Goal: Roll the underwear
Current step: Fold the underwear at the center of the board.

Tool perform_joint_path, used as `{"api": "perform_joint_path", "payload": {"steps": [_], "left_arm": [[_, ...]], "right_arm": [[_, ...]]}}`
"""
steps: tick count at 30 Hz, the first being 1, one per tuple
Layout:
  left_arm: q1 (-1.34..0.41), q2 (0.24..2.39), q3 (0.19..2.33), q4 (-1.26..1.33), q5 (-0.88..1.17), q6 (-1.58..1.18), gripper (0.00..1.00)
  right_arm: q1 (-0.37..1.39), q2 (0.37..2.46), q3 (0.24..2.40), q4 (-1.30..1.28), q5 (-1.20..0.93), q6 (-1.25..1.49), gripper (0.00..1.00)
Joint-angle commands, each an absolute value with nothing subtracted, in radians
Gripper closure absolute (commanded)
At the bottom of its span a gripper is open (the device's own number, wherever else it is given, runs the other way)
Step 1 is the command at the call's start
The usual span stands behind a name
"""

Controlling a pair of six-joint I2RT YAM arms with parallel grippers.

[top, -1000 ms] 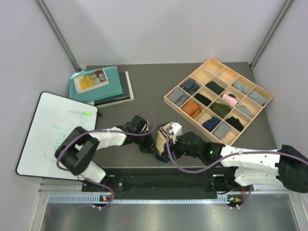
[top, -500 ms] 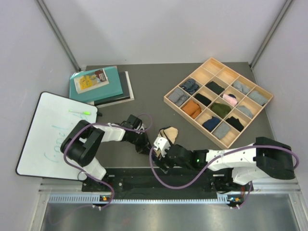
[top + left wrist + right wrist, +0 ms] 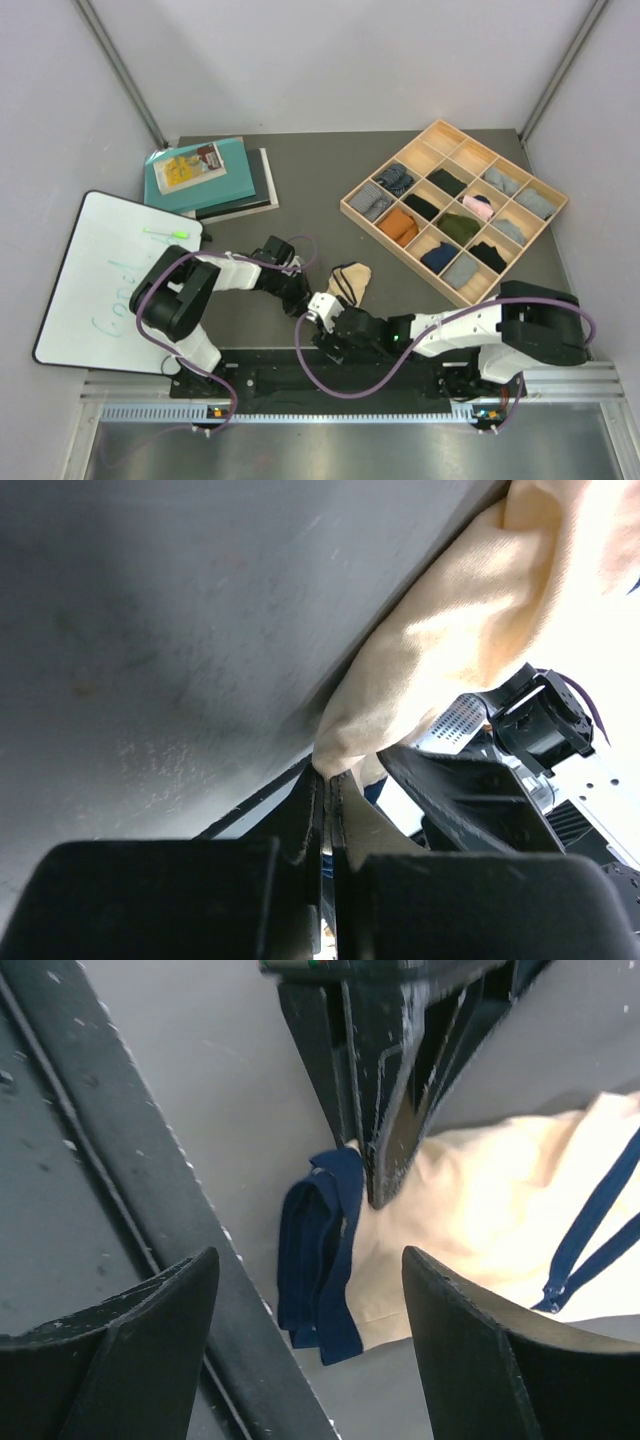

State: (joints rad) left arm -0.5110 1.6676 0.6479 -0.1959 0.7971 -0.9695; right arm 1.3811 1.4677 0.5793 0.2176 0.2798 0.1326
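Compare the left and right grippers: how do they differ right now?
The left gripper is shut, pinching the edge of the beige underwear; the right gripper is open, holding nothing. The left touches the cloth; the right hovers over its navy edging. Both are at the same garment.

1. At 10 o'clock I see stacked books (image 3: 205, 175), teal on top.
2. At 9 o'clock: whiteboard (image 3: 100, 290), green marker (image 3: 167, 232) on it.
3. At 2 o'clock: wooden tray (image 3: 438, 127) holding rolled socks (image 3: 398, 225).
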Motion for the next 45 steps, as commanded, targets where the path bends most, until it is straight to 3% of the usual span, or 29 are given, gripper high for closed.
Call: {"api": "perform_joint_path", "payload": {"steps": [1,9,11,12,15,16,20,21,24,28,35,45], "left_arm": [[-0.503,1.684,0.664,-0.216,0.831,-0.974,1.0],[-0.499,1.68,0.664,-0.219,0.844,-0.977,1.0],[-0.499,1.677,0.663,-0.216,0.847,-0.98,1.0],[-0.499,1.671,0.663,-0.213,0.85,-0.98,1.0],[-0.494,1.637,0.646,-0.195,0.841,-0.991,1.0],[-0.491,1.623,0.631,-0.166,0.842,-1.003,1.0],[-0.477,1.473,0.58,-0.098,0.715,-1.002,0.71],[-0.477,1.445,0.571,-0.1,0.688,-0.977,0.58],[-0.477,1.338,0.514,-0.046,0.595,-0.969,0.44],[-0.486,1.217,0.427,0.077,0.479,-0.945,0.43],[-0.609,1.117,0.368,0.209,0.287,-0.799,0.4],[-0.684,1.172,0.308,0.405,0.282,-0.735,0.4]], "right_arm": [[1.399,1.5,0.634,0.218,0.334,0.133,0.32],[1.397,1.552,0.647,0.172,0.399,0.166,0.61],[1.391,1.555,0.65,0.169,0.378,0.173,0.73],[1.39,1.558,0.655,0.166,0.368,0.178,0.88],[1.367,1.552,0.66,0.153,0.304,0.199,1.0],[1.347,1.543,0.66,0.152,0.279,0.204,1.0],[1.267,1.505,0.667,0.132,0.077,0.233,1.0],[1.246,1.499,0.667,0.132,0.036,0.238,1.0],[1.157,1.502,0.669,0.14,-0.156,0.268,1.0],[1.043,1.543,0.672,0.164,-0.396,0.314,1.0],[0.92,1.627,0.727,0.14,-0.641,0.367,1.0],[0.81,1.764,0.761,0.135,-0.827,0.422,1.0]]}}
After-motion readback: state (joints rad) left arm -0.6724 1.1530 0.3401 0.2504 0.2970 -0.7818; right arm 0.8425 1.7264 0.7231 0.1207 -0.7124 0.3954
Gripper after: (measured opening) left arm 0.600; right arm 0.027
